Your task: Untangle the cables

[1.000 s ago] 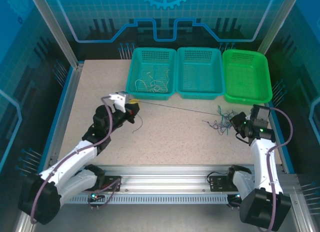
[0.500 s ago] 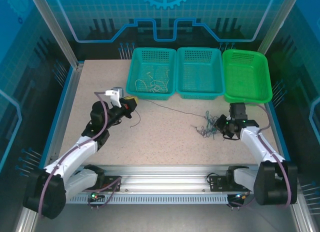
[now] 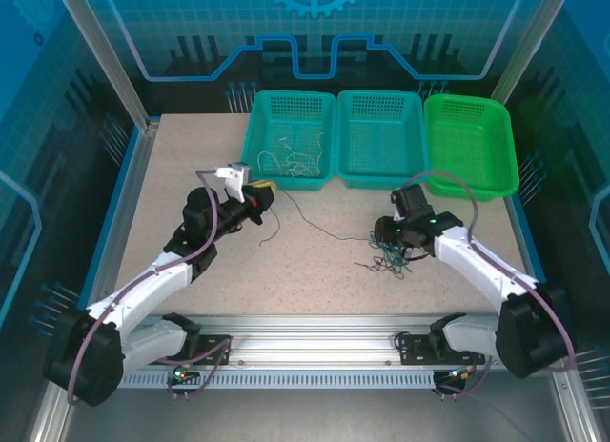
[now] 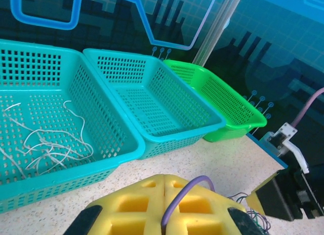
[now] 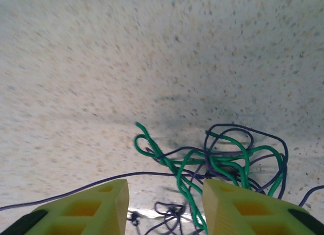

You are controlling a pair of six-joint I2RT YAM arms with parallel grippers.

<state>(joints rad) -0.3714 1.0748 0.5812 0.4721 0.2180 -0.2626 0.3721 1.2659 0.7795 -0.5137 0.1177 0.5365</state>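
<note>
Baskets of perforated plastic sit in a row across the upper middle of the overhead view. The left teal basket (image 3: 250, 142) holds loose whitish wires (image 3: 291, 161). A middle teal basket (image 3: 381, 137) and a bright green basket (image 3: 472, 142) sit to its right. Below them on the speckled beige tabletop (image 3: 191, 166), the left gripper (image 3: 265, 190) sits left of centre. Its pads are pressed together on a thin purple wire (image 3: 329, 236) that trails rightward to the tangle of hair-thin green and purple cables (image 3: 386, 256), lying right of centre. The right gripper (image 3: 386, 237) hangs at the upper edge of that tangle.

From the left wrist, the left gripper (image 4: 164, 184) has its yellow foam pads meeting at bottom centre. They pinch the thin purple wire (image 4: 174, 197), which arcs up and over to the right. The teal baskets occupy the left and centre, and the green one lies right of centre.

From the right wrist, the right gripper (image 5: 164, 199) has its two yellow fingers (image 5: 86, 209) spread apart along the bottom edge, clamping nothing. The tangle (image 5: 223, 161) lies on the tabletop at lower right, with a few strands in the gap between the fingers. The thin purple wire (image 5: 101, 178) runs off toward the left edge.
</note>
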